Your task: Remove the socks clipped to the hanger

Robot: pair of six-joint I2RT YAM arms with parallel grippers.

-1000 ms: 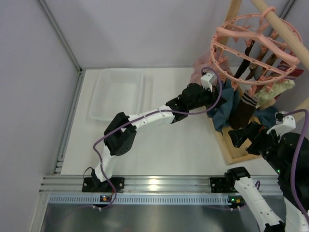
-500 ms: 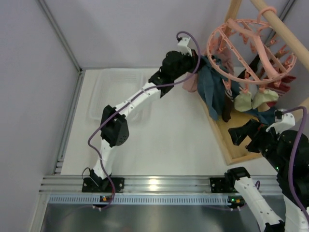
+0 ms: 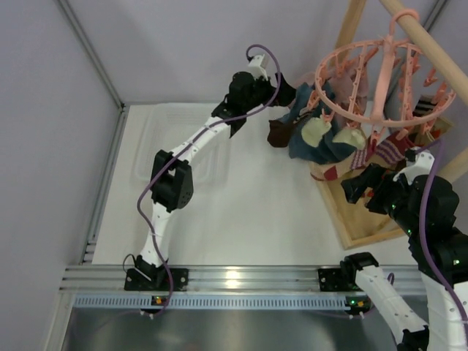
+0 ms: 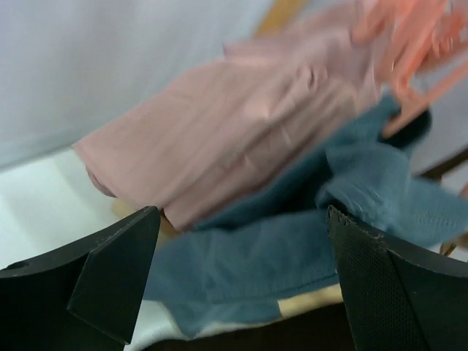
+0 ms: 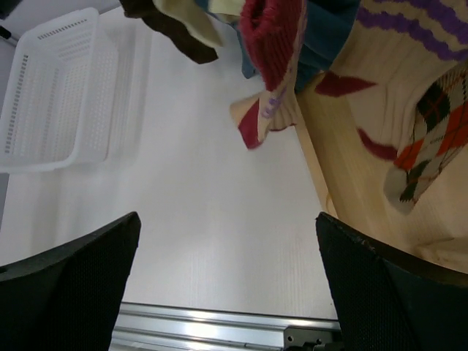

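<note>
Top cam: hanger (image 3: 379,80) hangs tilted off the wooden pole (image 3: 428,42), socks (image 3: 314,131) clipped underneath, over the worktop (image 3: 248,219). Left wrist: left hand (image 4: 241,227) wide open, facing pink garment (image 4: 241,124) and teal cloth (image 4: 292,256). Right wrist: right hand (image 5: 227,234) open too, red sock (image 5: 270,36) dangling ahead.

top: high, wide | left wrist: close, teal cloth (image 4: 278,248) | right wrist: down; shares basket (image 5: 51,95)

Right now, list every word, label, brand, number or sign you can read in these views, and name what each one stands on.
No text can be read in any of the views.
The hanger is plain pink plastic with no marking in view.
The socks show only stripes, wavy bands and diamond patterns, no letters.
The white basket has a perforated mesh but shows no label.
</note>
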